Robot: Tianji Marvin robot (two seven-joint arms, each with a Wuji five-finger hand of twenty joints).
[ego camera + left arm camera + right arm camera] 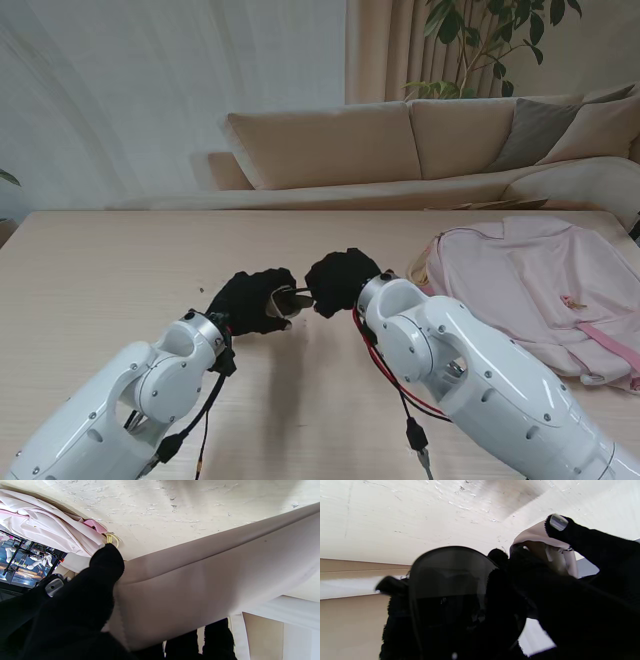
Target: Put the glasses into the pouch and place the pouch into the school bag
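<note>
Left hand [252, 300] grasps beige fabric pouch [200, 585] | right hand [340, 280] grips dark-lensed glasses [450, 580], touching pouch mouth | pink school bag [540, 295] lies right

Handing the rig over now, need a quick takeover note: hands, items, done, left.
Left hand: shut on the pouch, held off the table.
Right hand: shut on the glasses, right up against the left hand.
School bag: lies flat on the table to the right; whether it is open cannot be told.
Done: both items picked up and brought together.
Left: glasses into pouch (not yet in, as far as visible), then pouch into bag.
</note>
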